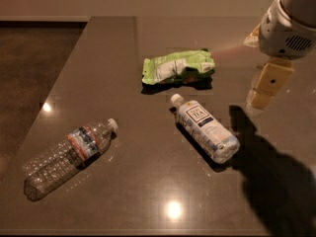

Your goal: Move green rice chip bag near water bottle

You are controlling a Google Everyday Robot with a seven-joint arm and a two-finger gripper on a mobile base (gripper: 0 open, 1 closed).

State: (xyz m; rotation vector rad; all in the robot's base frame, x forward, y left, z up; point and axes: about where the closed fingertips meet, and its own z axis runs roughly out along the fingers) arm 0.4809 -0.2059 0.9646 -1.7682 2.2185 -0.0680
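Observation:
The green rice chip bag (177, 68) lies flat on the dark table, far of centre, with its white printed panel facing up. The water bottle (66, 154), clear and ribbed with a white cap and a red-and-blue label band, lies on its side at the front left, well away from the bag. My gripper (261, 95) hangs above the table at the right. It is to the right of the bag and a little nearer than it, apart from it, and it holds nothing that I can see.
A shorter bottle (205, 127) with a white-and-dark-blue label lies on its side between the bag and the gripper's shadow. The table's left edge (54, 98) runs diagonally, with dark floor beyond it. The arm's shadow covers the front right.

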